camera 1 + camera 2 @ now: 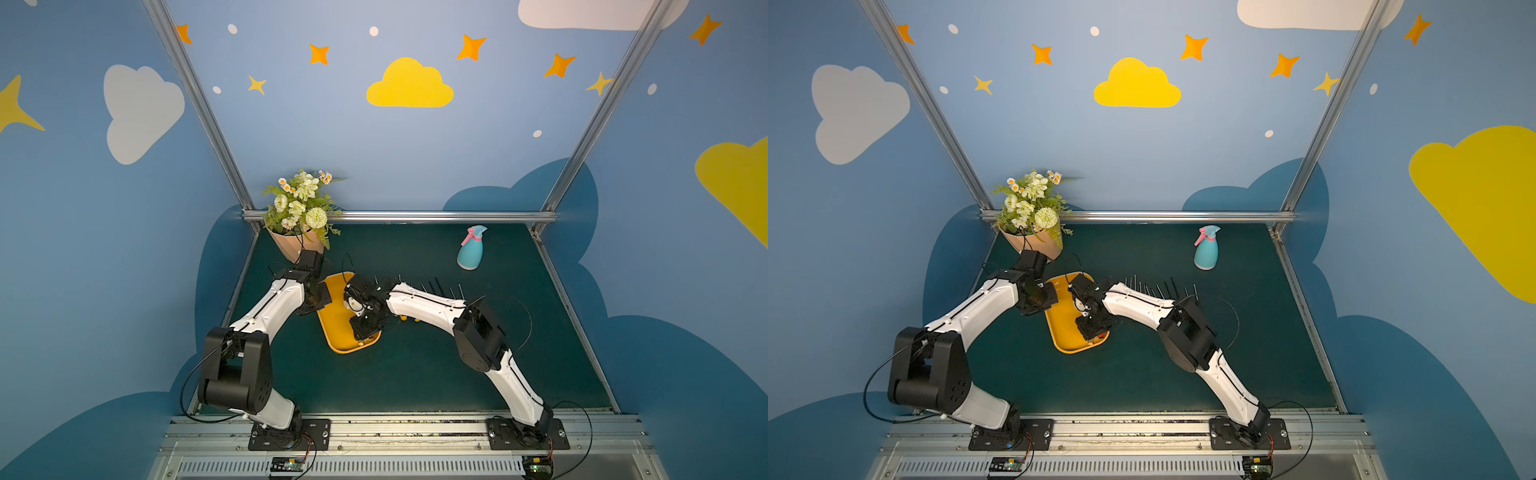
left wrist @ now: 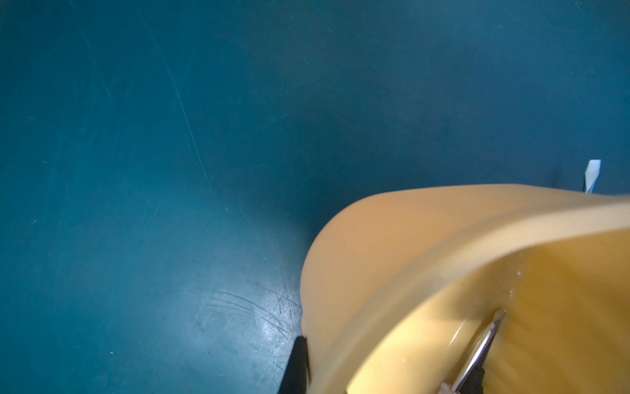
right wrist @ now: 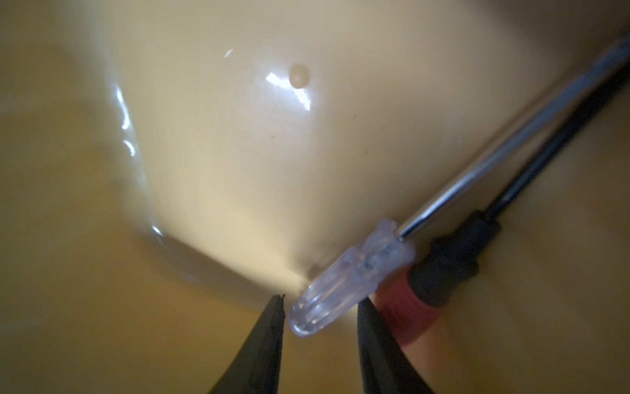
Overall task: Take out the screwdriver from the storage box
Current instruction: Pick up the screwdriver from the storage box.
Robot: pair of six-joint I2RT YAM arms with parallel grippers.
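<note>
Two tools lie in the yellow storage box [image 1: 332,330]: the clear-handled screwdriver [image 3: 344,283], butt end between the narrowly parted tips of the right claw [image 3: 322,303], shaft running away, grip unclear, beside a red-handled driver [image 3: 409,317]. The left claw [image 1: 318,299] clamps the box wall.

Painted night-sky booth around a dark green bench

Blue walls [image 1: 374,145] close three sides, painted with a yellow cloud [image 1: 409,85], a white cloud [image 1: 139,110], orange stars [image 1: 319,54] and pale dots. Darker blue cloud shapes [image 1: 519,195] rise low behind the bench's far edge, where slanting aluminium posts [image 1: 199,108] meet a crossbar [image 1: 415,216]. The bench top [image 1: 415,374] is a finely scratched green mat with a soft glare patch [image 2: 269,327]. A slotted metal rail [image 1: 395,428] runs along the near edge.
</note>
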